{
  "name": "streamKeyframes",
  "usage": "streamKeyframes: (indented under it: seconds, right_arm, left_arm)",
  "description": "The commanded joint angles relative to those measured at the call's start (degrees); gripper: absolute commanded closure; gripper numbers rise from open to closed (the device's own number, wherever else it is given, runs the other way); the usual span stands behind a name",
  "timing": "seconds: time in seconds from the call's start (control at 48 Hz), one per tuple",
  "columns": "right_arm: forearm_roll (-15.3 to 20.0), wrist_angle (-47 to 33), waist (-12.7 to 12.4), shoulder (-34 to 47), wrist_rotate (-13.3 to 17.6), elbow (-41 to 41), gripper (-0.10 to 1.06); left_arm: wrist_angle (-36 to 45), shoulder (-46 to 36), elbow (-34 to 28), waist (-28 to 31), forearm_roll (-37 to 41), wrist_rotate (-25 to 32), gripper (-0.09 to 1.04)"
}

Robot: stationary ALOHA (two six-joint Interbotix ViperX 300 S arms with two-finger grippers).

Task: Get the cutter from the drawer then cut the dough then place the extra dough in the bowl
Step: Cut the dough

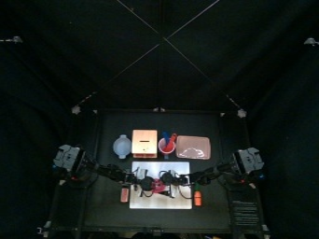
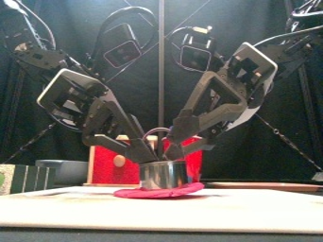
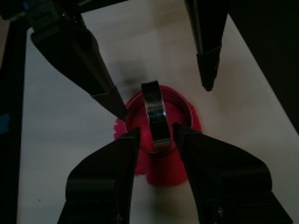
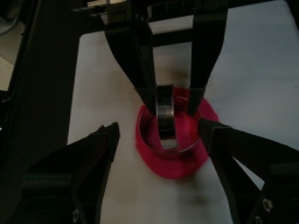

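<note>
A round metal cutter (image 2: 164,174) stands on the flat pink dough (image 2: 159,192), which lies on the white cutting board (image 1: 178,201). My left gripper (image 3: 156,133) comes in from the left and is open around the cutter (image 3: 153,118), with the dough (image 3: 163,166) under it. My right gripper (image 4: 158,124) faces it from the other side, open, its jaws spread on either side of the cutter's handle. Both grippers meet over the middle of the board (image 1: 159,179).
Behind the board stand the blue-grey bowl (image 1: 122,145), the wooden box with a red drawer front (image 1: 145,142), a red cup (image 1: 169,142) and the pink tray (image 1: 196,147). Two small orange-red things (image 1: 125,195) (image 1: 197,198) lie at the board's sides.
</note>
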Motion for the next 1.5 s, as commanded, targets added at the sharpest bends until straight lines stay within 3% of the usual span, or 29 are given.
streamKeyframes:
  seconds: [0.021, 0.479, 0.979, 1.333, 1.5]
  right_arm:
    - [-0.26, 0.26, -0.18, -2.37, -0.09, -1.41, -0.05]
    - [-0.35, 3.08, -0.35, -2.46, -0.18, -2.02, -0.05]
    - [-1.93, 7.47, -0.97, -3.96, 0.26, -3.16, -0.05]
    - [-3.87, 13.10, -1.49, -6.77, 0.26, -4.57, -0.05]
    - [-3.87, 18.37, -1.49, -7.29, 0.26, -6.68, -0.05]
  left_arm:
    - [0.26, -1.58, -1.14, 0.62, 1.23, -0.09, 0.16]
    - [-1.05, -2.02, -4.66, 2.20, 5.01, -0.18, 0.17]
    - [-0.70, -7.56, -1.85, 2.20, 5.36, -0.18, 0.17]
    - [-0.97, -10.02, 3.87, 2.20, 4.66, -0.44, 0.18]
    - [-1.49, -7.65, 4.83, 2.11, 4.57, -0.53, 0.26]
